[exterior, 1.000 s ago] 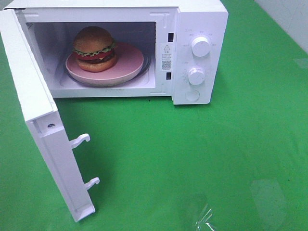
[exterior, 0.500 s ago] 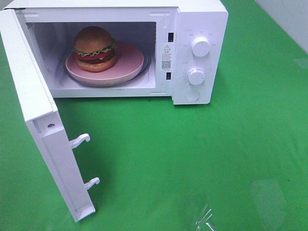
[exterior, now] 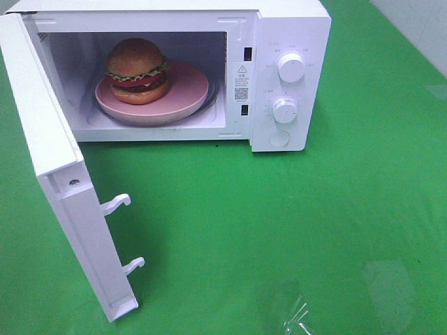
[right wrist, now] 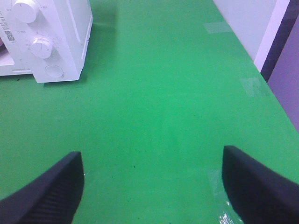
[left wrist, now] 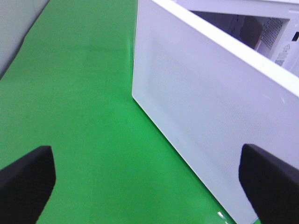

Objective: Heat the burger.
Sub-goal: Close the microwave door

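Your burger (exterior: 137,70) sits on the pink plate (exterior: 190,89) inside the microwave (exterior: 293,28), far left. Door (exterior: 52,160) stands open, so shutting it and setting the knobs (exterior: 290,67) is left for you. Left claw (left wrist: 149,182) and right claw (right wrist: 152,184) are both spread, holding nothing. Green worktop (exterior: 279,230); pale wall (exterior: 419,24) far right.

the microwave (exterior: 314,105) frame bears a warning-triangle sticker (exterior: 242,70) and qr code (exterior: 241,93); dial markings are unreadable.
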{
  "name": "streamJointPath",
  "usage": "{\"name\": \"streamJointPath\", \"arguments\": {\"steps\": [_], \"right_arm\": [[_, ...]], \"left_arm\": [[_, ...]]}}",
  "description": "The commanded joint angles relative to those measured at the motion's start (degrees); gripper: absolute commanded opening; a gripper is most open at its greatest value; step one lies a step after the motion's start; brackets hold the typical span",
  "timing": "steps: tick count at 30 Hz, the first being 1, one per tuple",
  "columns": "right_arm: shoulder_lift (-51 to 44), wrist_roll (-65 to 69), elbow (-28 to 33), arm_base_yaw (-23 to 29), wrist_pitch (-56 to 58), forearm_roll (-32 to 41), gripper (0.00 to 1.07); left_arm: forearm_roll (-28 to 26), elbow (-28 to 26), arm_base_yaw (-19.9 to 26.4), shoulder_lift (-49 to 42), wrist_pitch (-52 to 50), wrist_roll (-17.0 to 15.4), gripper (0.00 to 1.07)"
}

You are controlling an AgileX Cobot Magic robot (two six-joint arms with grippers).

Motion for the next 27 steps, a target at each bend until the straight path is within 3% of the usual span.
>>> {"name": "streamJointPath", "arguments": {"steps": [1,8,9,10,11,12,13,14,15,16,17,18,19,21,22,23,27], "right_arm": [[-1.55,-0.69,0.11,0.11,-0.46,-0.06,0.76],[-1.55,-0.69,0.11,0.11,-0.46,-0.06,0.76],[-1.55,-0.69,0.11,0.11,-0.46,-0.06,0.76],[-1.55,-0.69,0.11,0.11,-0.46,-0.06,0.76],[-1.55,-0.69,0.11,0.11,-0.46,-0.06,0.76],[-1.55,-0.69,0.11,0.11,-0.46,-0.06,0.76],[-1.55,-0.69,0.11,0.11,-0.46,-0.06,0.76],[-1.55,-0.69,0.11,0.11,-0.46,-0.06,0.76],[-1.55,-0.69,0.11,0.11,-0.46,-0.06,0.76],[-1.55,-0.69,0.11,0.11,-0.46,-0.06,0.76],[-1.55,-0.69,0.11,0.11,-0.46,-0.06,0.76],[-1.55,-0.69,0.11,0.11,-0.46,-0.06,0.76],[-1.55,-0.69,0.11,0.11,-0.46,-0.06,0.76],[-1.55,-0.69,0.11,0.11,-0.46,-0.06,0.76],[-1.55,-0.69,0.11,0.11,-0.46,-0.06,0.76],[-1.55,-0.69,0.11,0.11,-0.46,-0.06,0.76],[-1.55,-0.69,0.11,0.11,-0.46,-0.06,0.76]], "left_arm": [[-0.34,-0.52,-0.23,1.09,-2.41,0.00,1.00],[-0.11,-0.46,-0.23,5.44,-5.73,0.00,0.95],[0.00,-0.46,-0.23,6.70,-6.70,0.00,0.86],[0.00,-0.46,-0.23,6.70,-6.70,0.00,0.86],[0.11,-0.46,-0.23,7.96,-7.22,0.00,0.75],[0.11,-0.46,-0.23,7.96,-7.22,0.00,0.75],[0.11,-0.46,-0.23,8.54,-7.39,0.00,0.67],[0.11,-0.46,-0.23,9.45,-7.56,0.00,0.53],[0.11,-0.46,-0.23,9.45,-7.56,0.00,0.53],[0.17,-0.34,-0.23,10.03,-8.31,0.00,0.38],[0.17,-0.34,-0.23,10.03,-8.31,0.00,0.38],[0.63,-0.34,-0.23,10.49,-9.45,0.00,0.26],[0.63,-0.34,-0.23,10.49,-9.45,0.00,0.26],[1.95,-0.17,-0.23,11.34,-11.46,0.00,0.10],[1.95,-0.17,-0.23,11.34,-11.46,0.00,0.10],[2.23,0.34,-0.23,11.92,-12.55,0.00,0.01],[2.23,1.32,-0.23,12.55,-14.04,0.00,0.00]]}}
